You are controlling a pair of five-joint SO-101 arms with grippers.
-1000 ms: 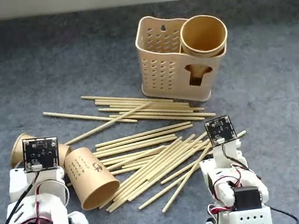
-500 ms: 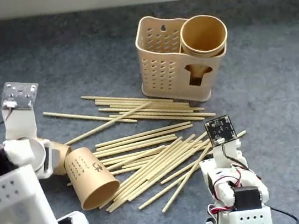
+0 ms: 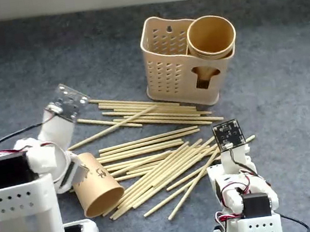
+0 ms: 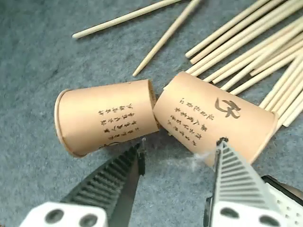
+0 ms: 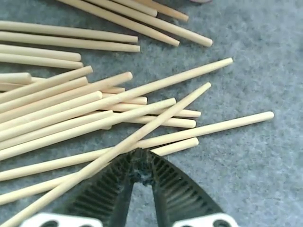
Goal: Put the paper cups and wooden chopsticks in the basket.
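Observation:
Two tan paper cups lie on their sides, end to end, on the grey carpet: one and the other, the latter also in the high view. My left gripper hangs open just above where they meet, one finger over each cup. Wooden chopsticks lie scattered mid-table. My right gripper is shut and holds nothing, its tip at the right ends of some chopsticks. The beige basket stands at the back with stacked paper cups inside.
The left arm rises at the near left and hides part of one cup in the high view. The right arm sits at the near right. Bare carpet lies to the right of the chopsticks and around the basket.
The left arm rose from the near left corner and swung rightward over the two lying cups. The right arm, cups, chopsticks and basket have not moved.

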